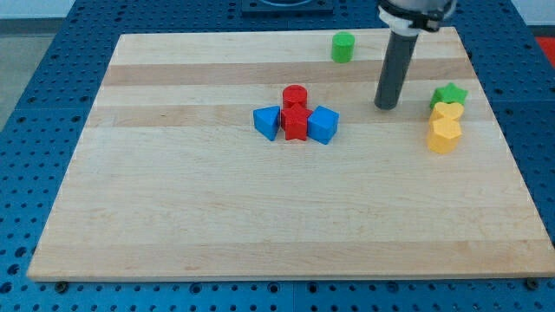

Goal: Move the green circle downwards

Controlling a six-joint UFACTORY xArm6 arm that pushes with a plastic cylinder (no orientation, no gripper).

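The green circle (343,47) is a short green cylinder standing near the view's top edge of the wooden board (173,217), right of centre. My tip (386,107) rests on the board below and to the right of the green circle, well apart from it. The rod rises from the tip toward the view's top. The tip touches no block.
A cluster sits mid-board: red cylinder (295,95), red star-like block (297,124), blue triangle-like block (267,121), blue cube (323,125). At the right: green star (449,94), yellow heart-like block (447,113), yellow hexagon (444,136), close to the tip's right.
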